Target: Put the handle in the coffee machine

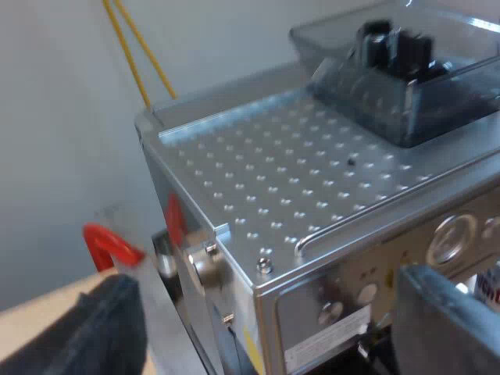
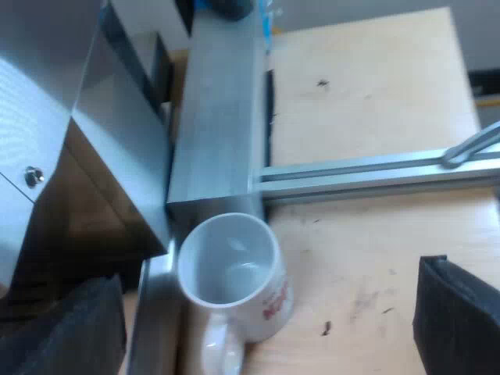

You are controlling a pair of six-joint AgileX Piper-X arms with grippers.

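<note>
The espresso machine (image 1: 312, 180) stands close under my left gripper (image 1: 269, 312), whose fingers are open and straddle the machine's upper front corner without holding anything. The bean hopper (image 1: 398, 70) sits on the dimpled metal top. A small red piece (image 1: 109, 244) pokes out beside the machine's side, near one left finger; it could be the handle's red end, but I cannot tell. My right gripper (image 2: 262, 312) is open above a white mug (image 2: 234, 273) with red print. The mug stands upright and empty against the machine's metal base (image 2: 215, 125).
A wooden table (image 2: 367, 86) lies beyond the mug. An aluminium rail (image 2: 375, 173) runs across it from the machine's base. Two yellow cords (image 1: 137, 55) hang on the wall behind the machine. Round buttons (image 1: 449, 238) line the machine's front panel.
</note>
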